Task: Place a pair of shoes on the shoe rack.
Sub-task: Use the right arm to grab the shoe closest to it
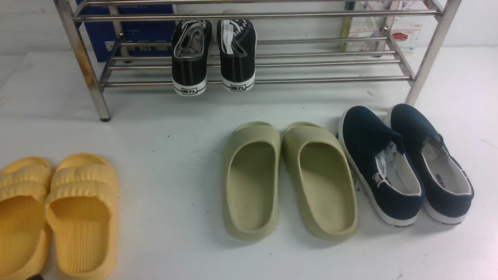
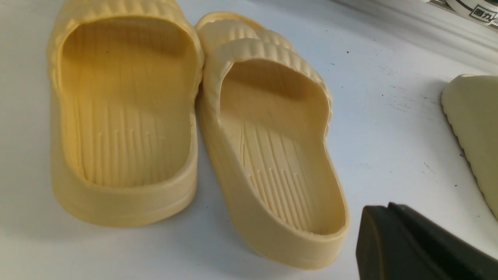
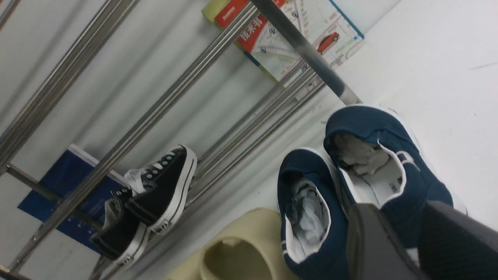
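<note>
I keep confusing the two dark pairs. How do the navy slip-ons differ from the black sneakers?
Laces: the navy slip-ons have none; the black sneakers have white ones, plus white stitching.
Place: the navy slip-ons stand on the table; the black sneakers sit on the lower bars of the rack, heels overhanging the front bar.
Both have white rubber soles and heels toward the front camera.

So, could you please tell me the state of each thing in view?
Rack: upright.
Navy shoes: on table, paper-stuffed, not on rack.
Black sneakers: on rack, heels overhanging.
Green slides: on table, paired.
Yellow slides: on table, paired.
Right gripper: open, empty.
Left gripper: opening unclear.
</note>
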You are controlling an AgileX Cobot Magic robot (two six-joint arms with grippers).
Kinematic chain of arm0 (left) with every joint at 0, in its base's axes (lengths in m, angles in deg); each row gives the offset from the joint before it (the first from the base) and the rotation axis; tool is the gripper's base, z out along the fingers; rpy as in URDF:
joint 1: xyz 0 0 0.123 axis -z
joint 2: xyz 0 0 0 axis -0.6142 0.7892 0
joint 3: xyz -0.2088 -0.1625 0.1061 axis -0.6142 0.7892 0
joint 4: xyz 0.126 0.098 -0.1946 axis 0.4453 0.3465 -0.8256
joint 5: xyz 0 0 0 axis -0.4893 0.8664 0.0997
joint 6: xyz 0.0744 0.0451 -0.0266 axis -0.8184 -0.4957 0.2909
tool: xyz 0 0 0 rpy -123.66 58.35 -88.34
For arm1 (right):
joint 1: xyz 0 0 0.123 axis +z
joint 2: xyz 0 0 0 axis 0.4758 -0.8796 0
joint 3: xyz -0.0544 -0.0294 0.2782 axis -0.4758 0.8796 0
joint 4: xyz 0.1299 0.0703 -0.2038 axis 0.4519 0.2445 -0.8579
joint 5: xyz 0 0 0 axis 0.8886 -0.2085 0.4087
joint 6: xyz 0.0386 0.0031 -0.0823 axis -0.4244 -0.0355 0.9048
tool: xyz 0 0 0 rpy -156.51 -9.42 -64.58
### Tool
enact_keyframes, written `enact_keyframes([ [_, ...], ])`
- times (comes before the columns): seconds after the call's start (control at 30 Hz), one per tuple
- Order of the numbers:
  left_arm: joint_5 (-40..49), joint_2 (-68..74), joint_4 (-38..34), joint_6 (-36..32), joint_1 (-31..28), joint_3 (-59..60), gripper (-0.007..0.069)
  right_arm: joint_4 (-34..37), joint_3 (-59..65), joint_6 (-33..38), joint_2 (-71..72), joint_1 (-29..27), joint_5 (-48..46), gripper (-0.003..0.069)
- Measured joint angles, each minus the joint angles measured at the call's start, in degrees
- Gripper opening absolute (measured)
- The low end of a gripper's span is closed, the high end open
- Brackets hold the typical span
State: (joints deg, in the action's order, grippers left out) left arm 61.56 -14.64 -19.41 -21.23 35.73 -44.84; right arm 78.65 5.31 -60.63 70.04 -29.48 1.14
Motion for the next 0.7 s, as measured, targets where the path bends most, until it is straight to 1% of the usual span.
enact_keyframes([
  [0.03, 0.0, 0.0, 0.0, 0.0, 0.0, 0.0, 0.0020, -1.0, -1.9, 0.7, -0.5, 0.0, -3.1, 0.0183],
  [0.07, 0.0, 0.0, 0.0, 0.0, 0.0, 0.0, 0.0022, -2.3, -5.0, 2.8, -2.0, 0.0, -9.1, 0.0153],
  [0.13, 0.0, 0.0, 0.0, 0.0, 0.0, 0.0, 0.0023, -3.4, -10.9, 6.7, -6.2, 0.0, -16.7, 0.0104],
  [0.17, 0.0, 0.0, 0.0, 0.0, 0.0, 0.0, 0.0024, -3.5, -11.5, 6.7, -6.7, 0.0, -16.7, 0.0104],
  [0.23, 0.0, 0.0, 0.0, 0.0, 0.0, 0.0, 0.0025, -4.1, -20.1, 13.3, -14.5, 0.0, -26.4, 0.0053],
  [0.3, 0.0, 0.0, 0.0, 0.0, 0.0, 0.0, 0.0025, -4.3, -23.5, 16.1, -18.7, 0.0, -30.7, 0.0038],
  [0.33, 0.0, 0.0, 0.0, 0.0, 0.0, 0.0, 0.0025, -5.1, -29.8, 19.7, -25.2, 0.0, -36.7, 0.0027],
  [0.37, 0.0, 0.0, 0.0, 0.0, 0.0, 0.0, 0.0026, -5.8, -32.6, 21.7, -28.8, 0.0, -39.6, 0.0026],
  [0.4, 0.0, 0.0, 0.0, 0.0, 0.0, 0.0, 0.0025, -6.0, -33.1, 22.0, -29.6, 0.0, -40.7, 0.0026],
  [0.53, 0.0, 0.0, 0.0, 0.0, 0.0, 0.0, 0.0026, -9.9, -41.1, 24.0, -43.3, 0.6, -47.0, 0.0026],
  [0.6, 0.0, 0.0, 0.0, 0.0, 0.0, 0.0, 0.0029, -11.1, -43.9, 23.7, -49.7, 3.2, -47.5, 0.0026],
  [0.63, 0.0, 0.0, 0.0, 0.0, 0.0, 0.0, 0.0029, -11.3, -44.1, 23.7, -50.8, 3.5, -47.5, 0.0026],
  [0.67, 0.0, 0.0, 0.0, 0.0, -0.1, 0.0, 0.0029, -11.8, -46.1, 23.6, -55.7, 7.4, -47.2, 0.0026],
  [0.7, 0.0, 0.0, 0.0, 0.0, -0.1, 0.0, 0.0029, -12.1, -46.9, 23.6, -57.1, 9.3, -46.9, 0.0027],
])
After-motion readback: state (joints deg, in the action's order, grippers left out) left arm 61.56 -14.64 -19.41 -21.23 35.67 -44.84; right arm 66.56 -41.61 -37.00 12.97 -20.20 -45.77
